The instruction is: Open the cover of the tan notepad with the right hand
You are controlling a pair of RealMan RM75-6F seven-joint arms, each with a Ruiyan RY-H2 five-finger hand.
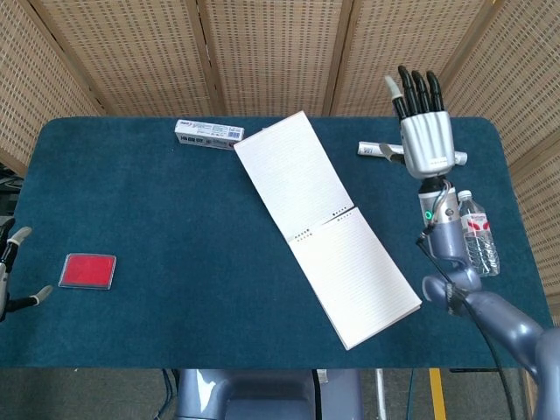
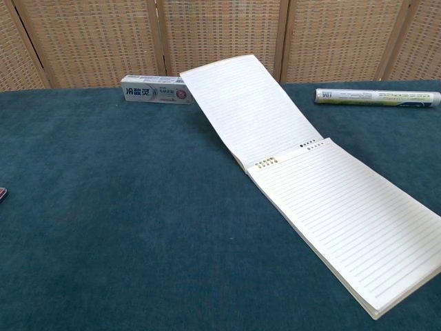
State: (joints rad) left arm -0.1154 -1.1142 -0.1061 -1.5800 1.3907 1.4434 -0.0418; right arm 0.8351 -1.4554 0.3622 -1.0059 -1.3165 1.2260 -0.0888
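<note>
The tan notepad lies open on the blue table, its lined pages facing up. Its flipped cover slopes back past the ring binding toward the far edge, not fully flat. My right hand is raised well clear of it at the right, fingers straight and spread, holding nothing; it is out of the chest view. Only the fingertips of my left hand show at the table's left edge, spread and empty.
A toothpaste box lies at the back, just left of the cover. A white tube lies at the back right, a water bottle on the right, a red card at the left.
</note>
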